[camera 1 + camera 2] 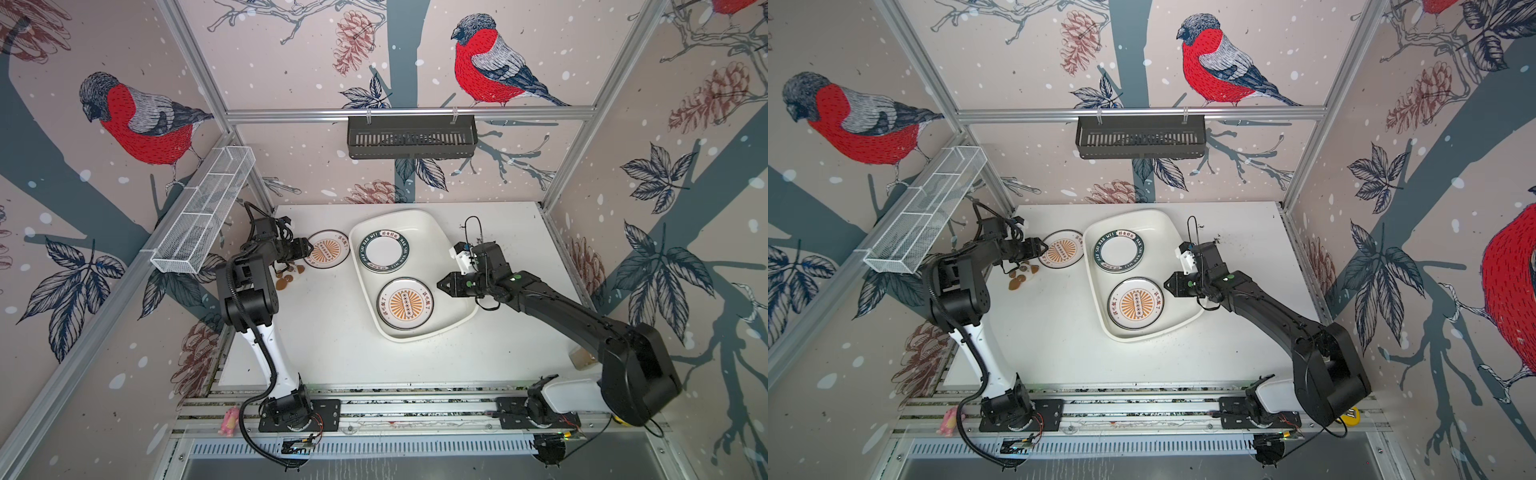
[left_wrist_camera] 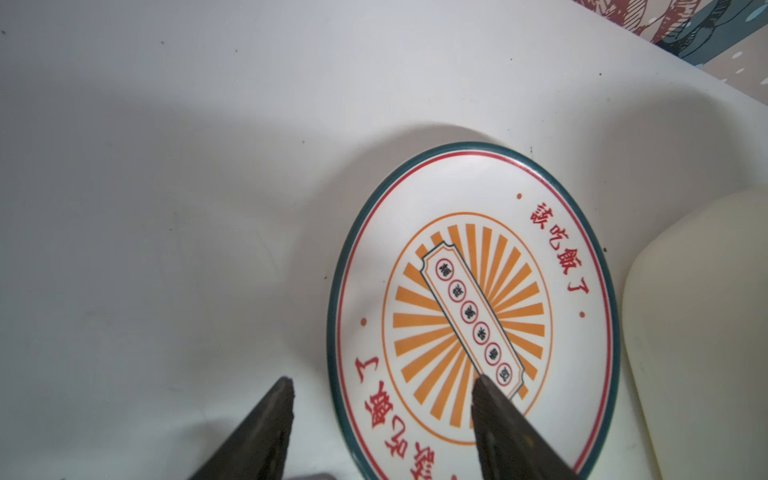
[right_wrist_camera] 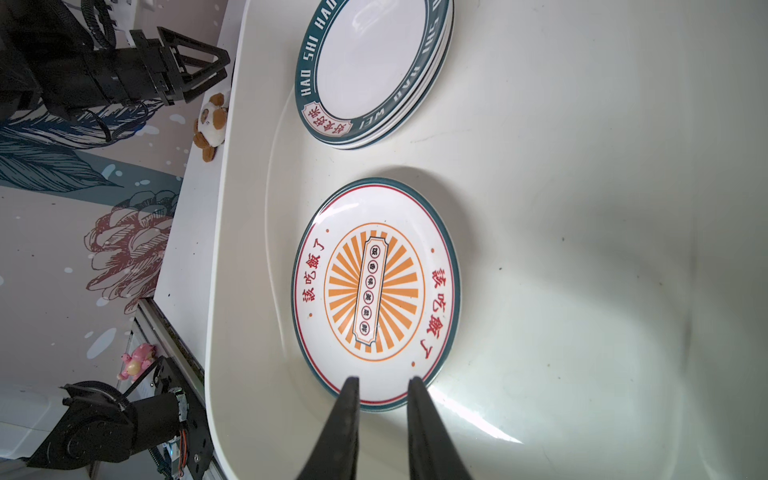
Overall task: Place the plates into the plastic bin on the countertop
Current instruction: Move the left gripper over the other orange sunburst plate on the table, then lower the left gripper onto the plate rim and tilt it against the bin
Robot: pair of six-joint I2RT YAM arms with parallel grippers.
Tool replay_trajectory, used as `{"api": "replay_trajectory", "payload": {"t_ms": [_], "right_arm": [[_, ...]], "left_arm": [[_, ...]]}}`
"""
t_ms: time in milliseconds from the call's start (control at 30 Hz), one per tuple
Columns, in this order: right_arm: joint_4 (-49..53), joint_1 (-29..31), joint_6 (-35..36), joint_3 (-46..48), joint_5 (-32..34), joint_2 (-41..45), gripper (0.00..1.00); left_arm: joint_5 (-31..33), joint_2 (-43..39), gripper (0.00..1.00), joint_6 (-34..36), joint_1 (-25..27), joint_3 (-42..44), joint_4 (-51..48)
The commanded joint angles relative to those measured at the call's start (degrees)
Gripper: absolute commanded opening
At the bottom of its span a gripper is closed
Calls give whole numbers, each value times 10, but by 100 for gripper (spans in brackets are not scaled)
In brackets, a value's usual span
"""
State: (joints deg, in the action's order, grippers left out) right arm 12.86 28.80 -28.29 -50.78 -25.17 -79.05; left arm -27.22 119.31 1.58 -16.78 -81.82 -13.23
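An orange sunburst plate [image 1: 326, 251] [image 2: 473, 307] lies flat on the white countertop [image 1: 332, 332], just left of the plastic bin [image 1: 440, 257] [image 1: 1167, 245]. My left gripper [image 1: 309, 248] [image 2: 382, 386] is open astride the plate's near rim, one finger over the plate and one over the countertop. Inside the bin are a stack of green-lettered plates [image 1: 384, 251] [image 3: 374, 70] and another sunburst plate [image 1: 406, 304] [image 3: 376, 293]. My right gripper [image 1: 439, 286] [image 3: 382, 380] hovers at that plate's edge, its jaws slightly apart with nothing between them.
A small brown and white plush toy [image 1: 289, 276] [image 3: 212, 124] lies on the countertop beside my left gripper. A black slotted rack [image 1: 411, 137] hangs on the back wall and a white wire basket [image 1: 203, 212] on the left wall. A pink toy [image 1: 230, 419] sits by the left arm's base.
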Motion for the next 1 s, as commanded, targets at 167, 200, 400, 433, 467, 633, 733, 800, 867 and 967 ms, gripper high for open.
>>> {"api": "replay_trajectory", "payload": {"t_ms": [167,200,400,433,467,633,733,800,867,967], "right_arm": [[-21,-5,-7,-1,-12,-4,23],[-24,-6,-7,0,-14,-4,23],[-35,-9,-15,4,-23,-8,22],[-37,-9,-15,5,-24,-8,22],[-39,-9,-16,7,-26,-9,22],[-54,-12,-23,15,-33,-11,22],[-72,-12,-31,25,-40,-10,22],[-79,-13,-34,28,-43,-11,22],[-80,-12,-34,29,-45,-14,22],[-81,-12,-34,29,-48,-15,22]], "left_arm": [[-17,14,62,20,-2,-6,1],[-20,17,62,21,-2,-7,0],[-41,32,56,26,-2,-16,-12],[-42,33,56,26,-2,-16,-13],[-45,35,55,26,-2,-16,-14],[-61,43,53,30,-2,-17,-21],[-69,49,49,26,-7,-17,-21],[-71,51,48,22,-7,-13,-18],[-73,50,47,20,-7,-9,-13],[-74,50,44,13,-8,-3,-9]]}}
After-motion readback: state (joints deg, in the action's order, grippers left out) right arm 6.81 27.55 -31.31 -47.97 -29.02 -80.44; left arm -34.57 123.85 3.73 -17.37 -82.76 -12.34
